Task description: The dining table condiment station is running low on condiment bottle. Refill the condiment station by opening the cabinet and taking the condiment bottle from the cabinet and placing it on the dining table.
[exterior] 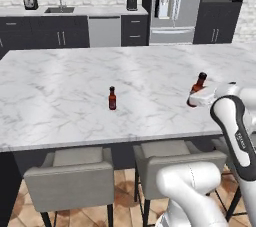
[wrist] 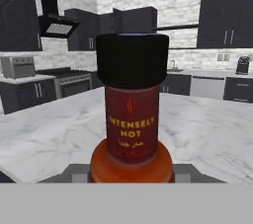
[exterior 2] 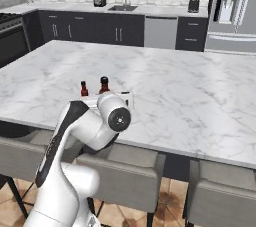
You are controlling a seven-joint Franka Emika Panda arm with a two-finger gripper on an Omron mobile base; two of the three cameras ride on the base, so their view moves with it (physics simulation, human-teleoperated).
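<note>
The condiment bottle (exterior: pixel 199 83) has a brownish-red body and a black cap. It stands slightly tilted over the right part of the dining table (exterior: pixel 65 91), and my gripper (exterior: pixel 196 100) is shut on its lower body. In the hand view the condiment bottle (wrist: pixel 132 119) is very close, labelled "intensely hot", with my finger pads just showing at either side of its base. From the right, its cap and neck (exterior 2: pixel 104 85) rise above my wrist. Black upper cabinets (wrist: pixel 225 20) hang on the far wall.
A similar, redder bottle (exterior: pixel 112 98) stands upright on the table to the left of mine, and it also rises behind my arm (exterior 2: pixel 84 89). Grey stools (exterior: pixel 75 173) line the near table edge. A fridge (exterior: pixel 175 6), sink counter (exterior: pixel 60 10) and stove (wrist: pixel 69 82) lie beyond.
</note>
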